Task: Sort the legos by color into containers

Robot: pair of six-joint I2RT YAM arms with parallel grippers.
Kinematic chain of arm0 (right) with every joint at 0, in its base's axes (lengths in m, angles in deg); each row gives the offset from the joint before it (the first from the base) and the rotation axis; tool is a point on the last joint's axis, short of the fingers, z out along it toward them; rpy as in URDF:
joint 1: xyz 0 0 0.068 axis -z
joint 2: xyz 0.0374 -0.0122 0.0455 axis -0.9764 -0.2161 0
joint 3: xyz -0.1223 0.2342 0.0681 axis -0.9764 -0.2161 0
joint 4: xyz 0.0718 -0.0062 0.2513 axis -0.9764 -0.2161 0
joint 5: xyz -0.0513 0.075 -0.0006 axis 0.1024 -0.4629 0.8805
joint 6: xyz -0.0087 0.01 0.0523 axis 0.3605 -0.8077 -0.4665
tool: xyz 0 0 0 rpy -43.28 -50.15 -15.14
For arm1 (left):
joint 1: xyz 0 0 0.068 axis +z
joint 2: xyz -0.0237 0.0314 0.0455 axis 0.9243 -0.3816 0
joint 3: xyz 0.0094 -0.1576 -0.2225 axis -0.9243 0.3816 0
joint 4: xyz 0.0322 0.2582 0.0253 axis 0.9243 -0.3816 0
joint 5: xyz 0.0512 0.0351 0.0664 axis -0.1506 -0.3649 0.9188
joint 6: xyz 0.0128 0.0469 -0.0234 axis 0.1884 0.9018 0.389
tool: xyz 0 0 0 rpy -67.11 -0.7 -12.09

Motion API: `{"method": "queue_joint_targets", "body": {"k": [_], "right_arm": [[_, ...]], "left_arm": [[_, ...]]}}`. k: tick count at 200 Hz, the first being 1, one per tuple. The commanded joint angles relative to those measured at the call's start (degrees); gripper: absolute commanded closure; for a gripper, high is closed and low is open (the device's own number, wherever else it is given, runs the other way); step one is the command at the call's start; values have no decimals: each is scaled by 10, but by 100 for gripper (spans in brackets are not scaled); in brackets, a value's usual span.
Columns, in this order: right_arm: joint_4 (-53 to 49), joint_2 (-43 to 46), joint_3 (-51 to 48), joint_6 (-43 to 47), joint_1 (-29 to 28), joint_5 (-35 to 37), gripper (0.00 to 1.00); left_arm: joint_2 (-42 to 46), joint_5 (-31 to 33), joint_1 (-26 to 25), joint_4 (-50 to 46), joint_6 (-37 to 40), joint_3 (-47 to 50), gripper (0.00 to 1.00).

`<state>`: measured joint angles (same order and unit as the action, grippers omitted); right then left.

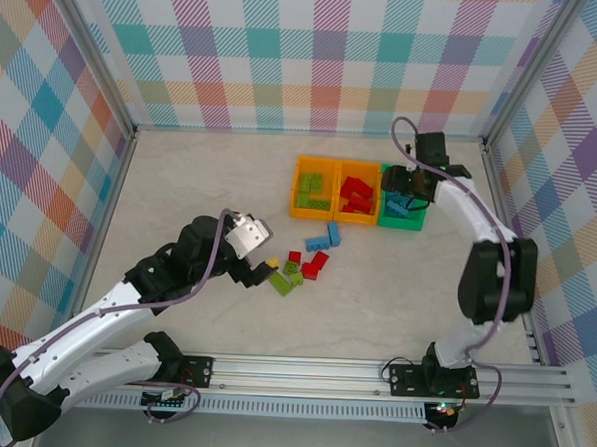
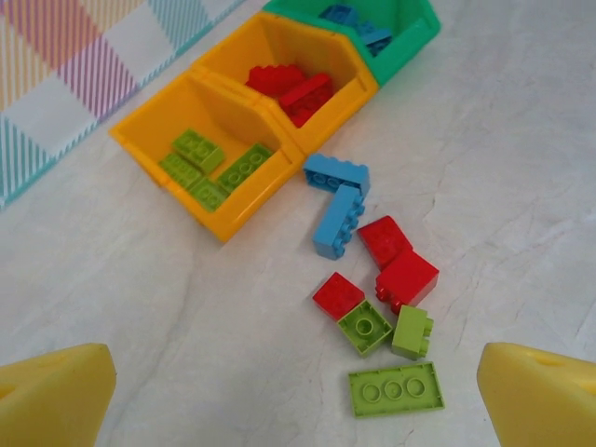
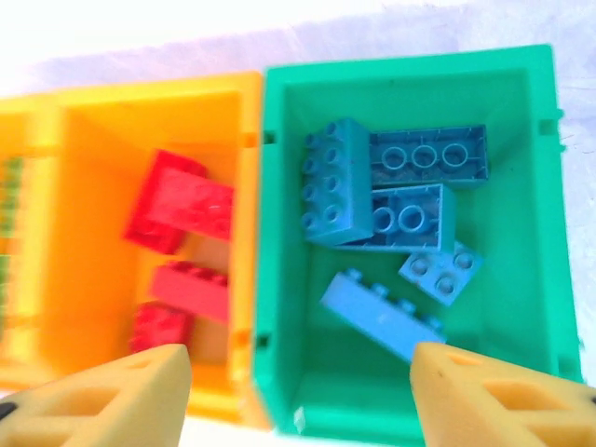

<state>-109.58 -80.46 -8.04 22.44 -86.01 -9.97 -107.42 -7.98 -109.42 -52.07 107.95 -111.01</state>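
Left pincer [image 2: 298, 405] spread beside loose legos [image 2: 407, 277]; right pincer [image 3: 298, 396] spread over green bin [image 3: 400, 70].

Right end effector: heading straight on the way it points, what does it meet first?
The right end effector would probably meet the blue legos piled in the green bin directly ahead; depth is unclear.

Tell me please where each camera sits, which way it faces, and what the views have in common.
Top external: above and behind the arm bases, looking down on the table; both arms, left gripper, right gripper.
Left wrist: low over the table, facing the loose legos and the bins beyond; own yellow fingertips.
Right wrist: straight above the green bin of blue legos; own fingertips.
Shared: all three show the green bin and the orange bin with red legos.
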Motion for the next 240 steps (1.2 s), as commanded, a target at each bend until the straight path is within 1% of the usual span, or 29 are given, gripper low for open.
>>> {"method": "queue_joint_targets", "body": {"k": [1, 10, 22, 37, 49, 70, 84, 97, 121, 150, 161, 185, 194, 207, 225, 240], "right_arm": [[-6, 120, -62, -33, -9, -94, 31], [-6, 167, -96, -46, -20, -127, 30], [-21, 225, -134, -59, -48, -137, 29], [-46, 290, -176, -72, -112, -123, 27], [-67, 331, -202, -86, -170, -106, 25], [-100, 371, -238, -133, -241, -103, 25], [-117, 377, -249, -158, -273, -113, 24], [-135, 377, -250, -174, -302, -116, 23], [-145, 376, -251, -191, -336, -118, 18], [-154, 377, -258, -201, -346, -115, 17], [-156, 379, -260, -201, -347, -116, 17], [-161, 390, -267, -201, -347, -109, 15], [-166, 396, -267, -201, -348, -105, 14], [-168, 402, -269, -201, -348, -98, 13], [-173, 406, -271, -200, -347, -84, 13], [-176, 404, -269, -198, -348, -80, 12]], "left_arm": [[-21, 37, 10, -39, -81, -51, 0], [-36, 45, 10, -63, -106, -77, 0], [-63, 57, 10, -92, -171, -116, 0], [-100, 53, 9, -130, -269, -160, 2], [-124, 47, 9, -142, -348, -173, 2], [-181, 38, 9, -146, -455, -180, 6], [-233, 26, 9, -141, -497, -189, 7], [-286, 30, 7, -136, -529, -196, 8], [-389, 55, -1, -151, -539, -232, 11], [-492, 92, -22, -178, -535, -291, 16], [-514, 116, -29, -169, -537, -297, 19], [-554, 151, -28, -173, -551, -312, 32], [-567, 147, -29, -177, -549, -320, 35], [-579, 120, -29, -170, -544, -324, 38], [-595, 75, -28, -155, -541, -327, 38], [-606, 72, -28, -151, -543, -329, 38]]}}
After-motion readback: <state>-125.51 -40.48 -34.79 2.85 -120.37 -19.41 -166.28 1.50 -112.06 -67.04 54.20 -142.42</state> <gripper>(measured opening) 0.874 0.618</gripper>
